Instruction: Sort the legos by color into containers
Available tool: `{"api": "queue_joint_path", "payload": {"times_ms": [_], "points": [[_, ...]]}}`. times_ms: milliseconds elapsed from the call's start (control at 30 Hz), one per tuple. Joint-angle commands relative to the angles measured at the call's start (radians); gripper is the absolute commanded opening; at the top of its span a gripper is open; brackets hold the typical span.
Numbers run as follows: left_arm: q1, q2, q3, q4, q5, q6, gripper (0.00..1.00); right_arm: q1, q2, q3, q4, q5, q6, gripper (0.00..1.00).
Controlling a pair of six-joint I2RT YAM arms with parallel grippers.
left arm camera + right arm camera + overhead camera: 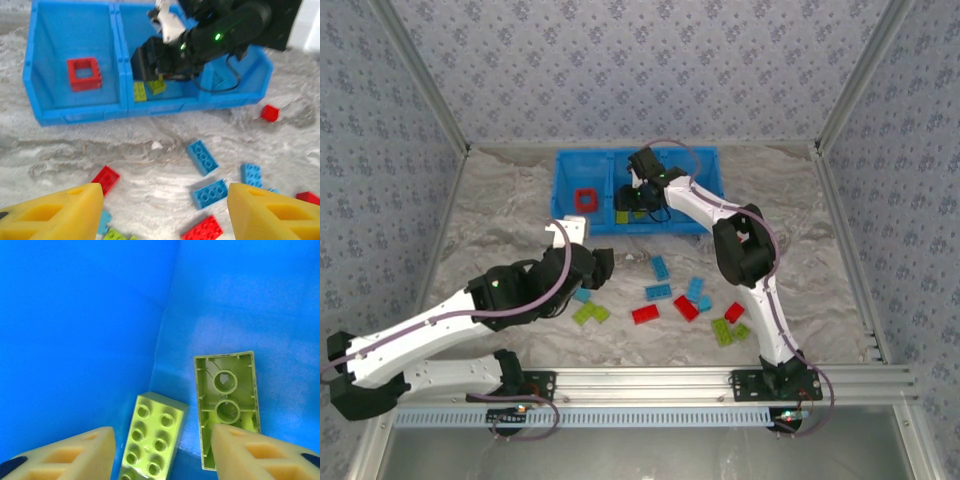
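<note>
From above, the right claw (640,192) hangs inside the middle compartment of the blue bin (705,170); the left claw (600,266) hovers over loose legos (670,295) on the table (500,215). The left wrist view shows its fingers (60,210) apart, empty, and a red frame (84,74) in the left compartment. The right wrist view shows that claw's fingers (75,455) apart over two lime bricks (227,395) on the bin floor: drop apparently done, so next comes lifting out for another brick.

Blue three-bay bin (705,170) at far side of worktop (500,230). Red square frame (84,74) flat in left bay. Middle bay: studs-up lime brick (152,437) just beside underside-up lime brick (227,405). Loose on worktop in front of bin: red bricks (645,313), light-blue bricks (658,291), lime bricks (590,314), scattered flat.
</note>
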Motion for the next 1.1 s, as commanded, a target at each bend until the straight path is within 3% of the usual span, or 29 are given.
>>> {"api": "queue_joint_path", "payload": {"times_ms": [0,200,300,467,600,767,900,1067], "points": [[0.029,0.053,0.049,-0.124,0.016,-0.031,0.67,0.008,-0.068,0.023,-0.038,0.020,-0.012,0.57],[0.274,0.151,0.050,-0.173,0.325,0.057,0.65,0.033,-0.298,-0.100,0.018,0.112,-0.033,0.42],[0.382,0.203,0.037,-0.169,0.439,0.144,0.63,0.060,-0.489,-0.261,0.109,0.126,-0.069,0.36],[0.475,0.366,0.084,-0.202,0.535,0.322,0.63,0.155,-0.854,-0.667,0.297,0.080,-0.166,0.34],[0.487,0.542,0.145,-0.269,0.492,0.434,0.65,0.302,-1.149,-1.011,0.352,0.070,-0.241,0.45],[0.500,0.688,0.190,-0.245,0.467,0.521,0.68,0.440,-1.407,-1.219,0.311,0.079,-0.185,0.61],[0.541,0.769,0.206,-0.212,0.537,0.535,0.69,0.515,-1.480,-1.272,0.270,0.127,-0.146,0.63],[0.573,0.820,0.209,-0.176,0.619,0.564,0.70,0.559,-1.452,-1.273,0.296,0.163,-0.131,0.63]]}}
